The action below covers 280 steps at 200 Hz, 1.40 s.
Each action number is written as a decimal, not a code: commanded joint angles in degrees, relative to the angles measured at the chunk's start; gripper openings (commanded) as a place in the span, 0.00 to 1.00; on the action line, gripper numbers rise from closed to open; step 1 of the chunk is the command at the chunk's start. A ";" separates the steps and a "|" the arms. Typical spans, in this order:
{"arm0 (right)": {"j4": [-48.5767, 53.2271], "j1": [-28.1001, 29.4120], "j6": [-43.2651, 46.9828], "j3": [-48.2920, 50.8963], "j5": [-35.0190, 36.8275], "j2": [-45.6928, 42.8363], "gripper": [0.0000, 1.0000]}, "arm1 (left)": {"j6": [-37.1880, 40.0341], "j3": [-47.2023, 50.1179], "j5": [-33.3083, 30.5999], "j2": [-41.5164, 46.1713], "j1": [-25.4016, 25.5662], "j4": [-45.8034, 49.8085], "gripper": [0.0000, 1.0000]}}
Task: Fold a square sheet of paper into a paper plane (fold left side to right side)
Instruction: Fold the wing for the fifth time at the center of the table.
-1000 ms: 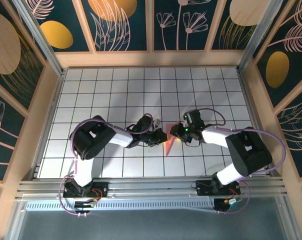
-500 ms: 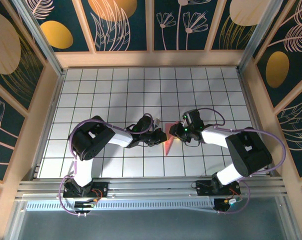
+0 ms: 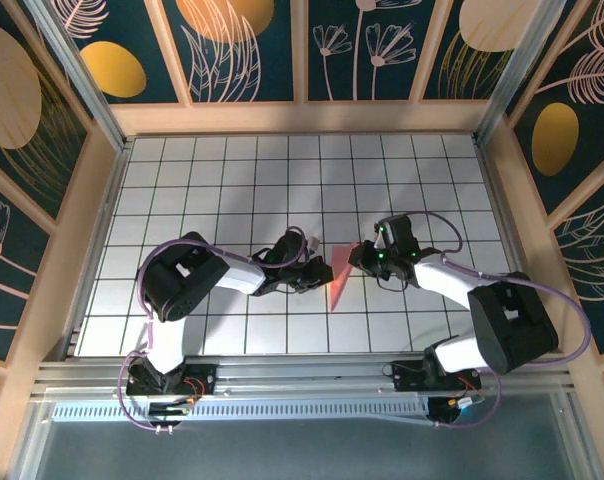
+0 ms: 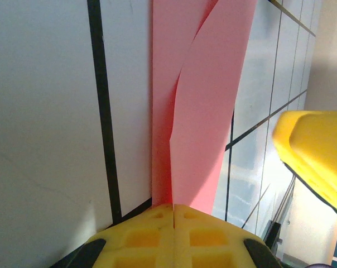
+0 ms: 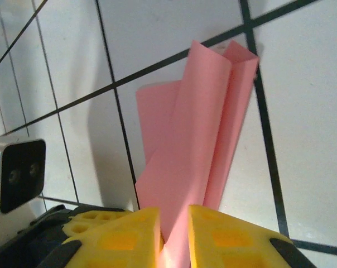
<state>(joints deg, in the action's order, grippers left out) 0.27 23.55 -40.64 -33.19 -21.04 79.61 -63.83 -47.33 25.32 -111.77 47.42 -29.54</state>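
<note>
The square sheet of paper is folded into a narrow salmon-pink paper plane [image 3: 340,281] lying mid-table, its point toward the near edge. My left gripper [image 3: 320,277] comes at it from the left. Seen from the left wrist, the left gripper [image 4: 173,207] is shut, and the plane [image 4: 207,111] runs up from its tips with the centre crease meeting the seam. My right gripper [image 3: 358,257] sits at the plane's far right end. In the right wrist view a raised flap of the plane [image 5: 196,128] passes between the right gripper [image 5: 174,223], whose jaws have closed in on it.
White grid tiles [image 3: 232,190] cover the table, walled by a wooden frame [image 3: 302,118]. The right gripper's yellow finger [image 4: 316,159] shows at the right of the left wrist view. The left wrist camera [image 5: 18,173] sits close at the left of the right wrist view.
The right gripper's jaws have narrowed onto the paper flap, and the right arm has shifted right and slightly away, rising a little. The left arm has stayed put.
</note>
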 commanded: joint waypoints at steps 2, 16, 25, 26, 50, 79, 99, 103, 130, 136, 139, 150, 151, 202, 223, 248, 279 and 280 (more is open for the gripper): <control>-3.59 -0.57 1.32 0.73 -2.54 0.09 0.13 | 1.34 1.12 -5.27 -0.16 -0.75 7.07 0.00; -4.55 -0.70 1.44 0.28 -3.16 1.61 0.11 | 1.34 1.12 -5.37 -0.10 -0.75 7.20 0.00; -5.01 -0.67 1.58 -0.11 -3.39 2.63 0.09 | 1.27 1.10 -5.37 -0.09 -0.78 7.30 0.00; -5.06 -0.64 1.56 -0.12 -3.39 2.73 0.09 | 1.31 1.10 -5.37 -0.15 -0.81 7.30 0.00; -6.07 -0.69 1.69 -0.68 -3.73 5.02 0.04 | 1.30 1.06 -5.37 -0.21 -0.75 7.34 0.00; -7.18 -0.62 1.64 -0.85 -4.10 6.54 0.03 | 1.38 0.92 -5.37 -0.28 -0.75 7.59 0.00; -7.22 -0.62 1.65 -0.82 -4.10 7.01 0.03 | 1.52 0.76 -5.37 -0.38 -0.79 7.78 0.00; -7.22 -0.66 1.71 -0.82 -4.10 7.08 0.03 | 1.50 0.76 -5.37 -0.44 -0.75 7.76 0.00; -7.22 -0.67 1.73 -0.51 -3.92 7.79 0.03 | 1.55 0.71 -5.19 -0.58 -0.75 7.82 0.00; -7.22 -0.68 1.80 -0.39 -3.84 7.97 0.03 | 1.61 0.65 -5.11 -0.56 -0.75 7.82 0.00; -7.29 -0.63 1.87 -0.34 -3.84 8.01 0.03 | 1.66 0.62 -5.11 -0.59 -0.75 7.78 0.00; -6.98 -0.66 1.86 -0.38 -3.67 8.39 0.03 | 1.78 0.53 -5.02 -0.67 -0.76 7.96 0.00; -6.97 -0.63 1.87 -0.43 -3.62 8.42 0.03 | 1.82 0.51 -5.02 -0.70 -0.76 7.98 0.00; -5.69 -0.56 2.06 -0.38 -2.70 9.12 0.03 | 2.57 -0.39 -3.88 -1.42 -0.75 8.18 0.00; -5.11 -0.54 2.19 -0.21 -2.13 9.35 0.02 | 2.87 -0.69 -3.36 -1.74 -0.75 8.18 0.00; -4.60 -0.57 2.29 -0.21 -1.81 9.92 0.02 | 2.92 -0.77 -2.93 -2.15 -0.66 8.02 0.00; -4.34 -0.60 2.29 0.14 -1.38 10.26 0.02 | 3.01 -0.93 -2.65 -2.34 -0.68 7.89 0.00; -4.33 -0.61 2.31 0.14 -1.38 10.28 0.02 | 2.97 -0.97 -2.65 -2.37 -0.67 7.91 0.00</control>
<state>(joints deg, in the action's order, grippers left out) -5.76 23.22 -39.31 -33.08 -23.79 88.95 -62.54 -48.42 25.32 -111.68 47.46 -27.14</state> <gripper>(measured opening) 0.054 0.045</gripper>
